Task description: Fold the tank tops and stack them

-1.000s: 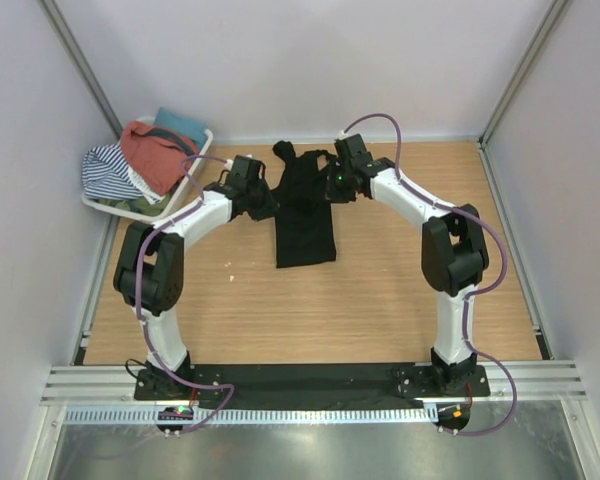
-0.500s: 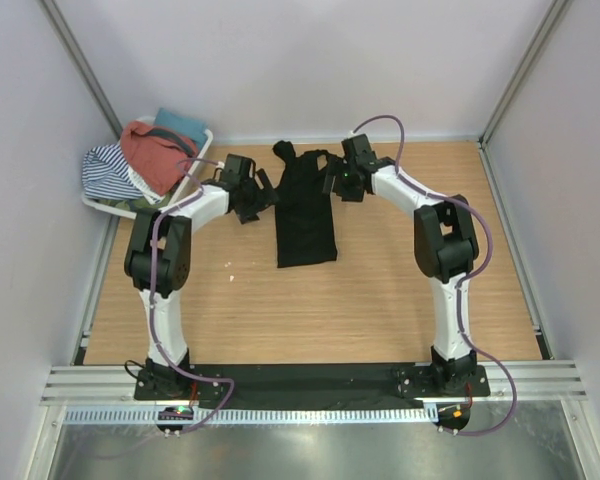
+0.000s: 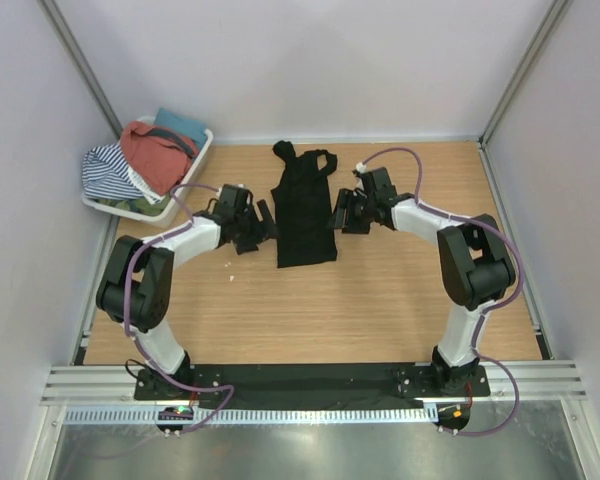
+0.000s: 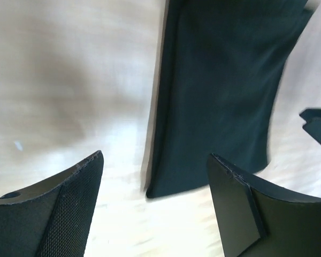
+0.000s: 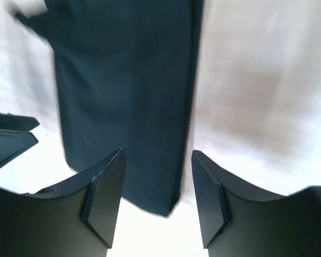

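The black tank top lies flat on the wooden table as a long narrow strip, its straps at the far end. My left gripper hovers open just left of its near half. My right gripper hovers open just right of it. In the left wrist view the top's near left corner lies below the empty left gripper. In the right wrist view the near right corner lies below the empty right gripper. The rust-red tank top is bunched in the basket.
A white plastic basket stands at the far left corner, holding a striped cloth and a teal cloth beside the rust-red top. Walls close the table on three sides. A small white speck lies on the wood.
Both grippers were shut at the black top's far half. They have opened, let go of it, and slid toward its near end. The top lies still.
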You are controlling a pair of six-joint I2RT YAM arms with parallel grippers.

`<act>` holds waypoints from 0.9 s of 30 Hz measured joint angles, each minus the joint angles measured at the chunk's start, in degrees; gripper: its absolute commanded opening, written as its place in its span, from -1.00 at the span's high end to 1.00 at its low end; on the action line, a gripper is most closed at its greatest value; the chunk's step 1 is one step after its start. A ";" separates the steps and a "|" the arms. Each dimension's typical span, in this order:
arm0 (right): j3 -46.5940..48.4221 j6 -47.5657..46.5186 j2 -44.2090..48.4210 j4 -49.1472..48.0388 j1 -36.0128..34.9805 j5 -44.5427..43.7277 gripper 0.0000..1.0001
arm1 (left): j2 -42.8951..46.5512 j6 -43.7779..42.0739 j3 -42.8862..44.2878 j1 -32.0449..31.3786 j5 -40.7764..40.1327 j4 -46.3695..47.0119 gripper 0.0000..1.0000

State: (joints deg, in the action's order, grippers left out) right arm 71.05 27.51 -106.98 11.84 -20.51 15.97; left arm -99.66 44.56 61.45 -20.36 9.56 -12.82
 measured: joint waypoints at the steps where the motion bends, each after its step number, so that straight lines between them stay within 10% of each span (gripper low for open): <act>1: -1.84 0.02 0.28 -0.46 -0.04 1.31 -0.15 | 0.57 0.04 -1.68 -0.79 0.26 0.22 -0.54; 11: -17.33 0.48 7.04 -3.58 -0.76 8.28 0.06 | 2.69 0.46 -8.37 -5.53 1.90 2.45 -0.24; 27: -16.04 -0.20 6.49 -6.38 -1.14 10.34 0.26 | 2.49 1.53 -9.18 -7.32 2.10 5.44 0.17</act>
State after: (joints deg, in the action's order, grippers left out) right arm 55.00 27.31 -100.49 5.45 -21.65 26.30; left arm -97.17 46.09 52.27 -27.68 11.66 -7.38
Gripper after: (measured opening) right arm 0.403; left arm 0.447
